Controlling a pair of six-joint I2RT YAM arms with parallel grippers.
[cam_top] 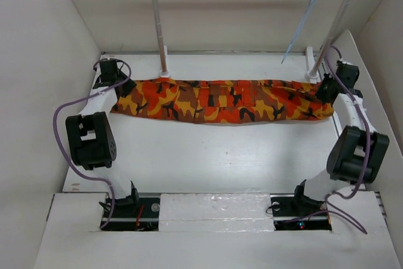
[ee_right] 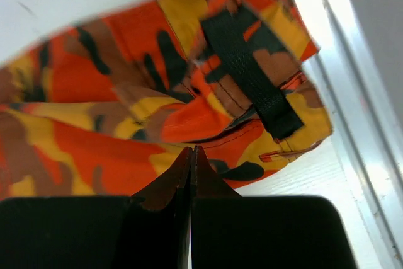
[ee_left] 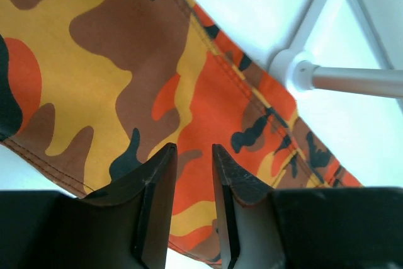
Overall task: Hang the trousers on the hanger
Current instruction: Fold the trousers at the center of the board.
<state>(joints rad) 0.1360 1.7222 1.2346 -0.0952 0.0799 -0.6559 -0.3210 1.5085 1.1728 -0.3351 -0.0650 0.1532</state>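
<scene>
Left gripper (ee_left: 194, 152) is held slightly apart over the trousers (cam_top: 220, 102), right gripper (ee_right: 191, 152) pressed together, no cloth seen between: the hanger (cam_top: 302, 26), upper right, could be missed by a lopsided lift.

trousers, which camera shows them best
The top external view: the trousers lie stretched full length across the table. The left wrist view shows only a seamed patch of cloth beyond the left gripper; the right wrist view shows one bunched end with a black strap beyond the right gripper.
</scene>
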